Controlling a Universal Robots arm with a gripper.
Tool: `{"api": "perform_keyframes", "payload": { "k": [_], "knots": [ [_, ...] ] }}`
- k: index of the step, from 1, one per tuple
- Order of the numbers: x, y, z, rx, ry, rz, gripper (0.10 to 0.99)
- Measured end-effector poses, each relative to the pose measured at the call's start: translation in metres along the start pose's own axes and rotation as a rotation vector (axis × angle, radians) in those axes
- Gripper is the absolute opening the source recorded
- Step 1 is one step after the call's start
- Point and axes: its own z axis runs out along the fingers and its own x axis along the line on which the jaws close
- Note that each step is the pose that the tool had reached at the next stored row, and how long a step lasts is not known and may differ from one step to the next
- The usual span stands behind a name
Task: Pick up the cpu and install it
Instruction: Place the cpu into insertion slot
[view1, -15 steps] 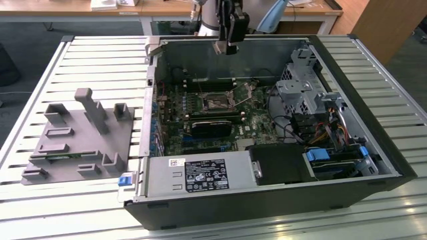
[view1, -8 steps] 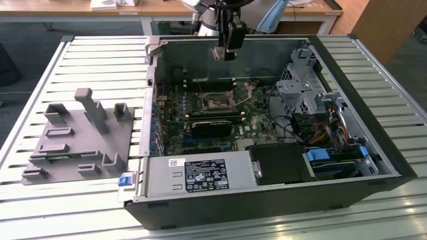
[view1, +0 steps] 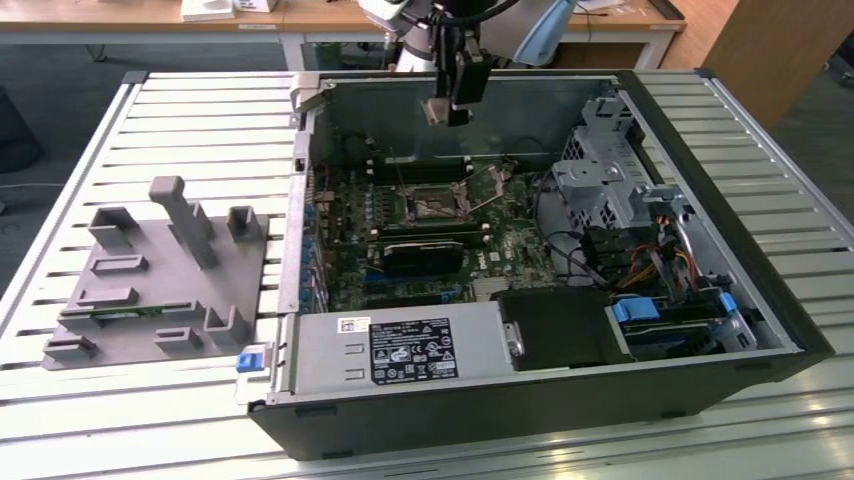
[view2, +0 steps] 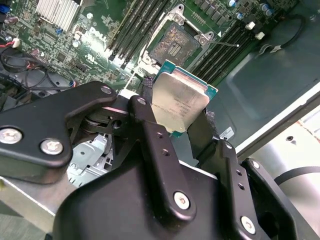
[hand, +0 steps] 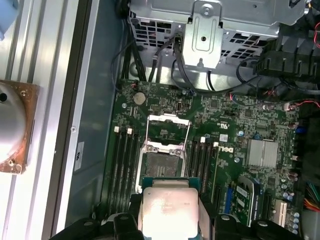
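in the upper middle of the exterior view the gripper (view1: 457, 108) hangs above the open computer case (view1: 787, 330). its black jaws pinch the cpu (view2: 179, 102) by two opposite edges, probably to keep its underside untouched. the chip is a flat square with a dull silver lid and green rim. the square socket (view2: 172, 44), its metal frame hinged open, lies apart beneath it.

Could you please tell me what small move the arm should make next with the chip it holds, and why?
Probably a slow, straight descent toward the open silver square socket frame, checking alignment on the way. The gripper is shut on the small square silver-topped cpu, and the exterior view shows it well above the green motherboard, with the socket bare.
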Motion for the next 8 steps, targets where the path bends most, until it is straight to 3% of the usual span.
{"api": "perform_keyframes", "payload": {
  "k": [8],
  "knots": [
    [0.0006,-0.0004,0.0105,0.006,-0.0026,0.001,0.529]
  ]
}}
